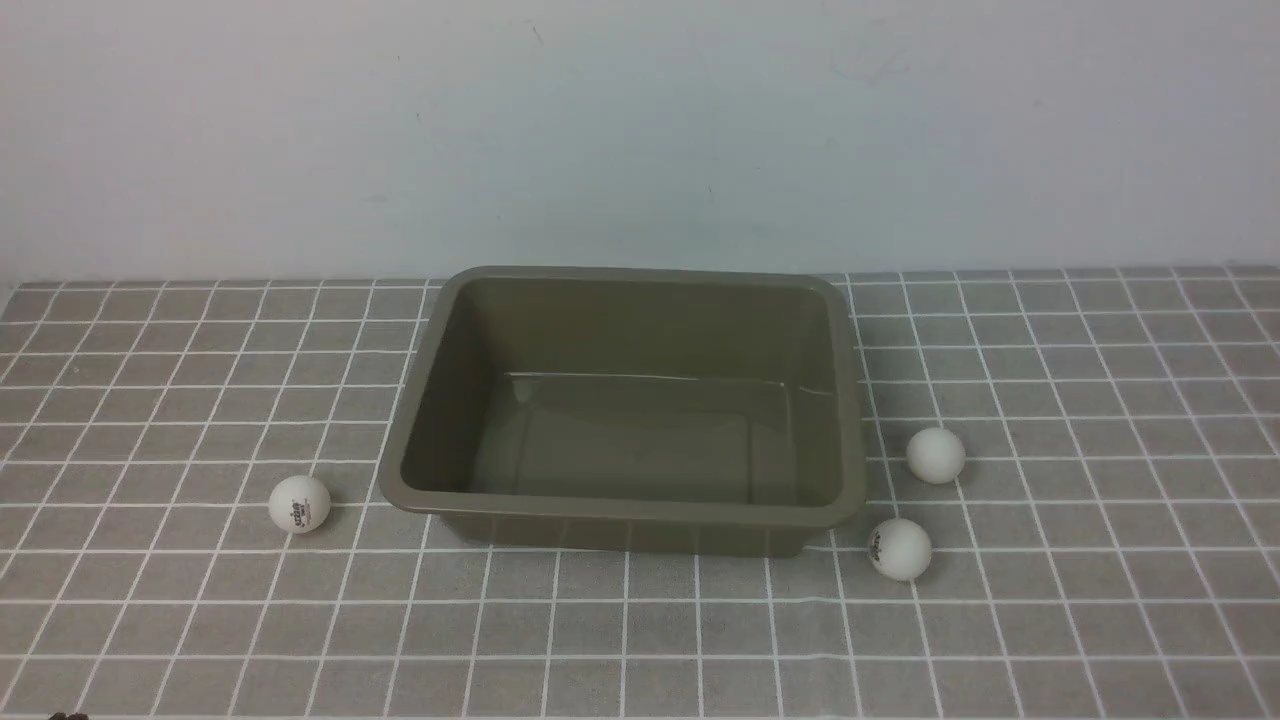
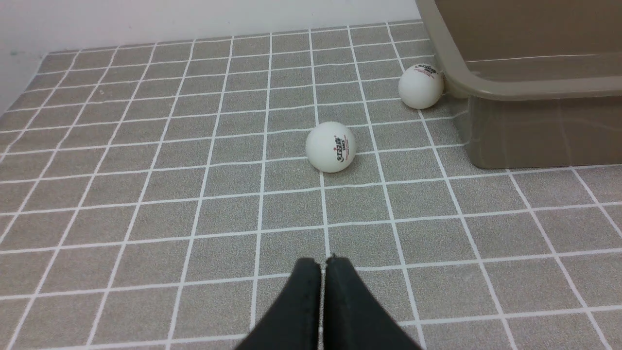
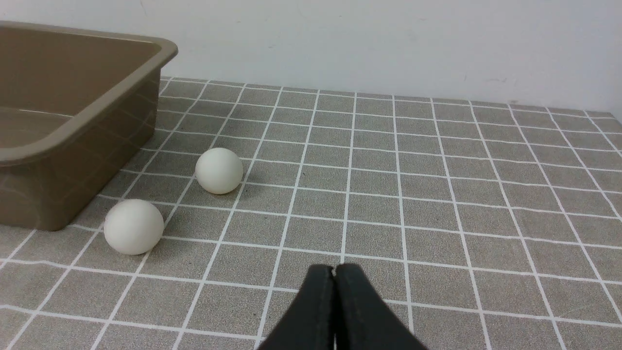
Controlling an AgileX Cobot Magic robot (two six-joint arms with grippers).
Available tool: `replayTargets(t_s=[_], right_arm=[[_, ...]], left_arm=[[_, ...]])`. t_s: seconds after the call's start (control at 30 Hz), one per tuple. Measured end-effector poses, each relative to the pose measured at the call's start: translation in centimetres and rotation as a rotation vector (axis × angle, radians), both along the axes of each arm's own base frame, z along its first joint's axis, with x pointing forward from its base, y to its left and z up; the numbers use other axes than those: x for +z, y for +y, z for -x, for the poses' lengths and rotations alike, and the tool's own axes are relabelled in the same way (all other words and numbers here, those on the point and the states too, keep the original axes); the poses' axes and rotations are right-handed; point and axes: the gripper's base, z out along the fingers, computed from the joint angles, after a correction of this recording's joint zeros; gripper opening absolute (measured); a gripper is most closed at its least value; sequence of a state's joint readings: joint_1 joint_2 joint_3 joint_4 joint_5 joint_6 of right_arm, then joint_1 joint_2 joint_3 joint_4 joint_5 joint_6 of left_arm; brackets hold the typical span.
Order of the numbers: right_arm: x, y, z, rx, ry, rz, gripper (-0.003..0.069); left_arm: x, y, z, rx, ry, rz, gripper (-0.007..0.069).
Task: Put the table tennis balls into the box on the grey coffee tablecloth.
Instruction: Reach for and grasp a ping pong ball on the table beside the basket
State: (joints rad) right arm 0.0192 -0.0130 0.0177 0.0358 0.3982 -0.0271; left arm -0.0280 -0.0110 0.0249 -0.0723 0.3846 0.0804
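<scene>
Marking, outer left ball [image 2: 331, 147]: the left wrist view shows the dark Chinese characters "红双喜" with the letters "DHS" alongside. A small red star stands at one end of the characters. An adjoining line of fine red print is too small to read. In the front view, this ball's print is not clearly legible.

Marking, ball beside the box's left side [image 2: 421, 86]: dark characters and letters, with fine red print, are visible in the left wrist view; they are too small to read with certainty.

Marking, nearer right ball [image 1: 900, 549]: dark print faces the box in the front view; its wording is illegible.
</scene>
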Motion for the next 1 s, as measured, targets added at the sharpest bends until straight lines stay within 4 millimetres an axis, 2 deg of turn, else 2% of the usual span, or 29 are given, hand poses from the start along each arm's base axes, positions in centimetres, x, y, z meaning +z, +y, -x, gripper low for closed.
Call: replayTargets(t_s=[0.87,0.93,1.0], right_arm=[[0.00,0.00,0.00,0.000,0.000,0.000,-0.0014],[0.00,0.00,0.00,0.000,0.000,0.000,-0.0014],[0.00,0.00,0.00,0.000,0.000,0.000,-0.0014]], left_arm=[[0.06,0.00,-0.02,0.000,-0.007,0.000,-0.0005],[0.24,-0.03,-0.11,0.003,-0.036,0.021,-0.0005],[1.00,-0.11,-0.28,0.016,-0.114,0.114,-0.0005]])
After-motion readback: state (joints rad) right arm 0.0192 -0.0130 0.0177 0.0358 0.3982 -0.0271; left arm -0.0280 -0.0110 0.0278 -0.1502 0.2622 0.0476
